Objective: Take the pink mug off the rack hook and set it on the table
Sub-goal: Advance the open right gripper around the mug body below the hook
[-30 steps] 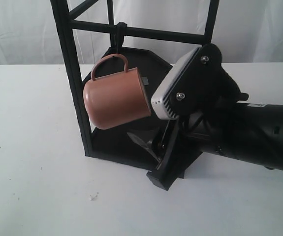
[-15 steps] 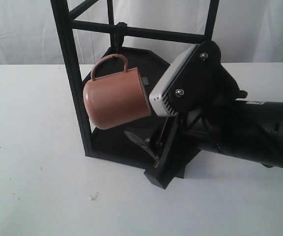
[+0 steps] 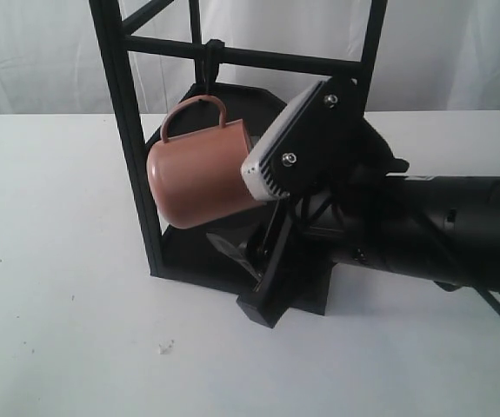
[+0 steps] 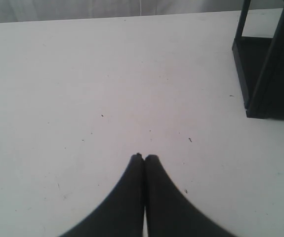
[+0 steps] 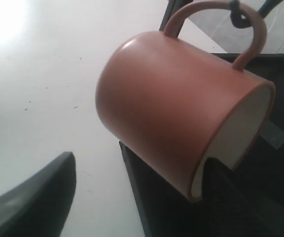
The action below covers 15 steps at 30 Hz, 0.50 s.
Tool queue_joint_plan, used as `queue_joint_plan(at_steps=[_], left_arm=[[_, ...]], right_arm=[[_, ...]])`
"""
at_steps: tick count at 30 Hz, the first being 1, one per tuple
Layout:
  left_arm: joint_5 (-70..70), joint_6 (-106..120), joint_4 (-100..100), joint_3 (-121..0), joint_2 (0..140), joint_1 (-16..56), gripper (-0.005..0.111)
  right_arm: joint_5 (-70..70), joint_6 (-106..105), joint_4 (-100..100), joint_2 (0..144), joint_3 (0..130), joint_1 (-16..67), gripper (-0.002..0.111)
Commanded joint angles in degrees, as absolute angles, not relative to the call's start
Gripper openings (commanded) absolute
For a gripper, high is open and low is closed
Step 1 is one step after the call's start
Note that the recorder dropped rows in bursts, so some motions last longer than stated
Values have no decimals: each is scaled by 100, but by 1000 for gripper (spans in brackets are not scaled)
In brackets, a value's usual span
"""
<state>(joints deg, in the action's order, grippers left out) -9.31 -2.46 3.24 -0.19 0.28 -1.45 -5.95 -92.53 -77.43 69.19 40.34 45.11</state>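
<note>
The pink mug hangs tilted by its loop handle from the rack hook, its cream mouth facing right. In the right wrist view the pink mug fills the middle, with the rack hook through its handle. My right gripper is open at the mug's low rim. One of its fingers is out over the table and the other sits by the mouth, so the mug's lower wall is between them, ungripped. My left gripper is shut on nothing above the table.
The tall black rack stands on the table, its lower shelf right under the mug and the right fingers. A corner of the rack shows in the left wrist view. White curtains hang behind.
My right arm has moved left toward the mug, and its camera housing now overlaps the mug's rim in the exterior view. The mug still hangs on the hook.
</note>
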Motion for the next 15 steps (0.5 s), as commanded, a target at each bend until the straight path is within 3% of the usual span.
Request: queue_joint_plan(at_steps=[1,15], left_arm=[[-907,-265,335,0,0,-156,0],[-907,-265,335,0,0,-156,0]], right_arm=[[-578,-9242,-7773,6936,4088,4527,66],[-1161,-9272,-7782,6936,4294,4527,66]])
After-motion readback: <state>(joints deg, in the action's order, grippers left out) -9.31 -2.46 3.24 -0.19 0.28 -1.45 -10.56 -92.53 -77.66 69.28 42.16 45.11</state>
